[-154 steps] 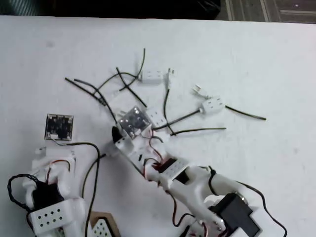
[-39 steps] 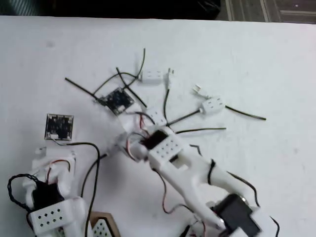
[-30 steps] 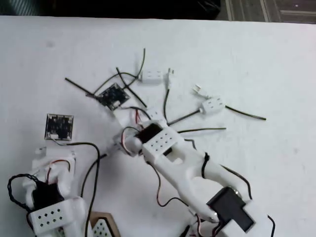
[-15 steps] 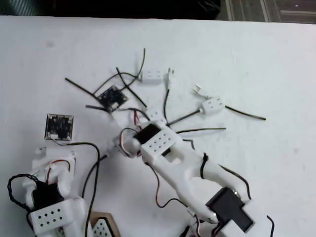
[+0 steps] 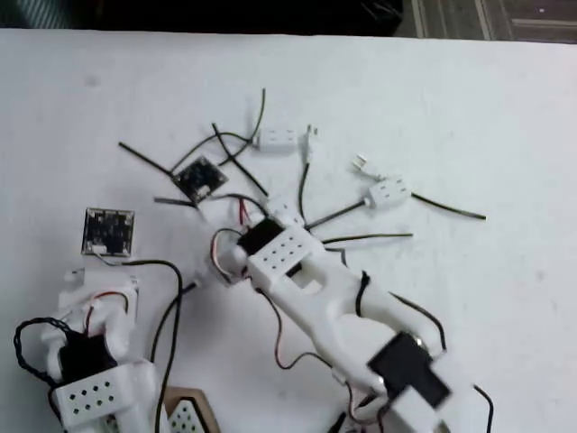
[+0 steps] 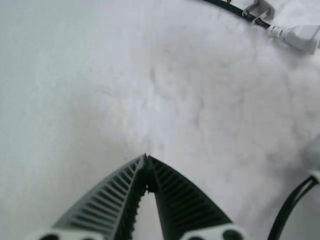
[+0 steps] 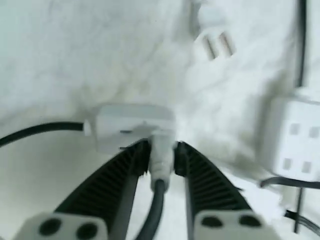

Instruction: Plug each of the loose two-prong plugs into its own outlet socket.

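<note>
In the right wrist view my right gripper is shut on a white two-prong plug with a black cord. The plug's front meets a white outlet socket. Another loose plug lies beyond it, prongs showing, and a second socket lies off to one side. From above, the right arm stretches to the table's middle among sockets and loose plugs. My left gripper is shut and empty over bare table, with a plug farther off.
Black cords fan out across the middle of the white table. A third socket lies half under the right arm. The left arm sits folded at the near left corner. The table's far side and right side are free.
The right arm has swung its wrist away from me and to the left, carrying the wrist camera board toward the cord tangle. The left arm has stayed still.
</note>
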